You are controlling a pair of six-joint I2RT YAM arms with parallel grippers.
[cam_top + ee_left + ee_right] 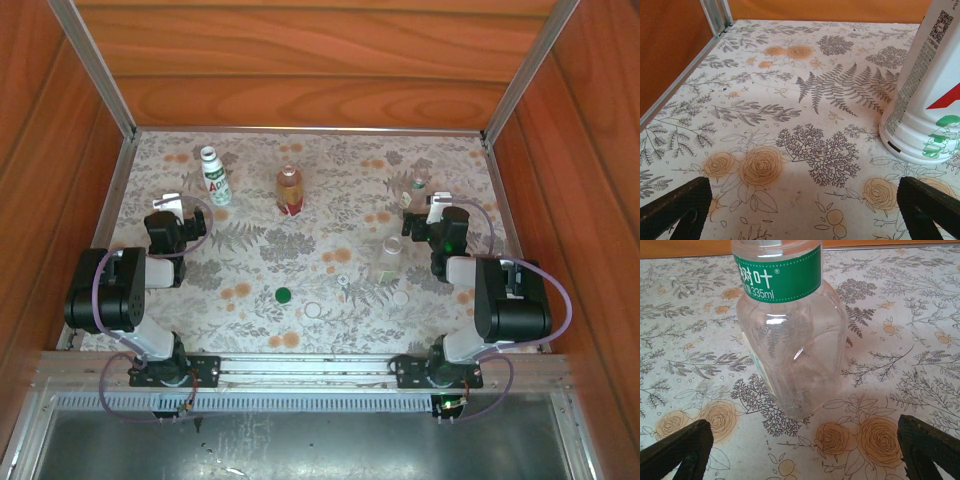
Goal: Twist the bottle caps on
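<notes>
Patterned surface [240, 330] w/ loose caps [312, 310]: prob. pre-start, both jaws spread; next, L or R needs to grab a cap or steady a bottle [795, 340].

Orange-brown wood-grain walls [300, 50] in metal framing [100, 80] surround a flower-printed tabletop [240, 260].

Housings: bulky, black, rounded edges, on left arm [105, 290] and right arm [512, 300].
Links: white lower sections, paler short section beyond each housing.
Wrists: black bodies, white block atop each.
Cables: purple, looped along both arms.
Bases: black, flat plates.
Left fingers [682, 205]: black, tapered, rough-surfaced.
Right fingers [682, 445]: matching.
</notes>
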